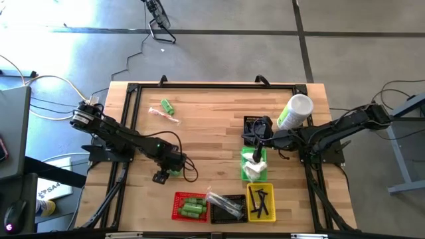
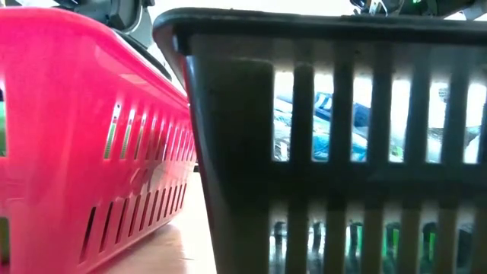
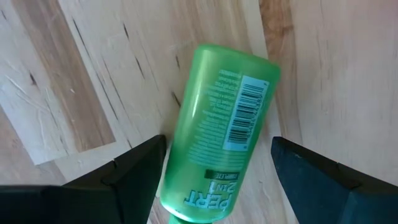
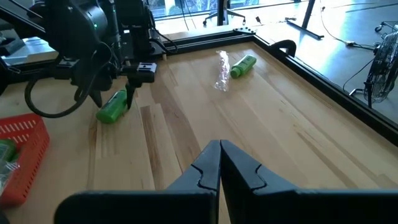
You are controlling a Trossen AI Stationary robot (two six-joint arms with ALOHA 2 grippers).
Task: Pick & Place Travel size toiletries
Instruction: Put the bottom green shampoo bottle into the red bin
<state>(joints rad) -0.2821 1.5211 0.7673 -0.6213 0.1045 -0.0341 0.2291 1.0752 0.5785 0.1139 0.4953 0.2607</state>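
Straddling a smooth, glossy green bottle [image 3: 214,130] that lies flat on the pale planked wood tabletop [image 1: 212,126], the left claw [image 3: 217,180] stands partly open, its dark angular fingers [image 3: 134,168] to either side of the rounded plastic body without visibly gripping it. That bottle, bearing a barcode label, lies near the slotted red basket [image 1: 189,206], which already holds other green bottles [image 1: 192,208]. The right claw [image 4: 219,165], its matte black fingertips pressed shut on nothing, hovers on the far side of the tabletop from that basket, above the edge of a black basket [image 1: 254,166].
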